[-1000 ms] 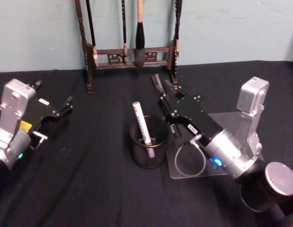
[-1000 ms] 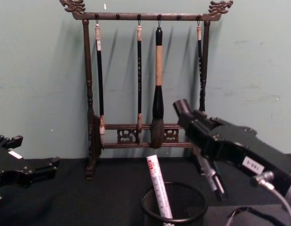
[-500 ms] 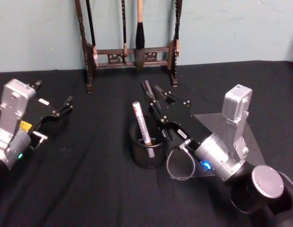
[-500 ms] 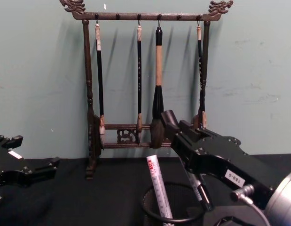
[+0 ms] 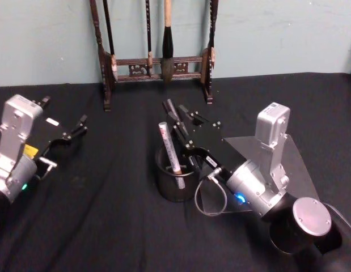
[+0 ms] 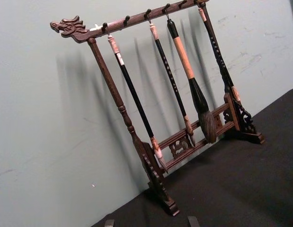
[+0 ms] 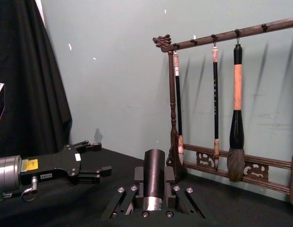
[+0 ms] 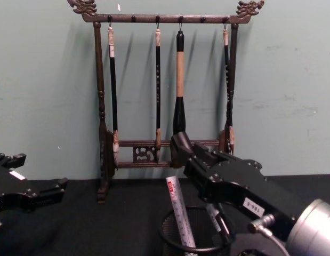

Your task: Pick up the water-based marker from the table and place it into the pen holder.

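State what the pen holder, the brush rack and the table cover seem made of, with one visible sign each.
Pen holder: probably black-coated metal wire mesh; its wall is see-through. Brush rack: dark glossy wood, likely varnished, given carved dragon ends and turned posts. Table cover: matte black cloth, apparently; no shine shows.

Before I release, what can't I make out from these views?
Dark marker tip: head view, hidden under the right gripper; chest view, lost behind the pen holder mesh.
Pen holder base: chest view, cut off by the bottom edge.
White marker label: too small to read in either view.
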`<state>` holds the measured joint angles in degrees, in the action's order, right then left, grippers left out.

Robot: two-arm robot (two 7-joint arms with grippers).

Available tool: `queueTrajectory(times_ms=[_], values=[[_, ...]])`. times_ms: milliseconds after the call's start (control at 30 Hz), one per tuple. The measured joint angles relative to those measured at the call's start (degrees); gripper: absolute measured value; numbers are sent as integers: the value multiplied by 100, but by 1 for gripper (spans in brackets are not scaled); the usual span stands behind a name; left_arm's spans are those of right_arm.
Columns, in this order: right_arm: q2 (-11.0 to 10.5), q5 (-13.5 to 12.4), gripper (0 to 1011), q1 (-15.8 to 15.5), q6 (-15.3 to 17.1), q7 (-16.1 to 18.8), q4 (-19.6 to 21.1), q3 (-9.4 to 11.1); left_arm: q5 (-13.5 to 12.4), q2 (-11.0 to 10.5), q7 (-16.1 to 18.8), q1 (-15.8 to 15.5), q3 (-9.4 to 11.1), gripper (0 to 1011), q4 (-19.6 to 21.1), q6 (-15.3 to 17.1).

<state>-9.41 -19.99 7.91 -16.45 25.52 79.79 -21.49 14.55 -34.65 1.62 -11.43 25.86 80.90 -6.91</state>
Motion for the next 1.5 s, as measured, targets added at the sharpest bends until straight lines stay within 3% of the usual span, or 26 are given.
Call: queueTrajectory(times_ms=[1500], values=[[88, 75, 251, 174, 211, -161, -134, -176, 0, 0, 0, 0, 0, 1001, 0, 0]])
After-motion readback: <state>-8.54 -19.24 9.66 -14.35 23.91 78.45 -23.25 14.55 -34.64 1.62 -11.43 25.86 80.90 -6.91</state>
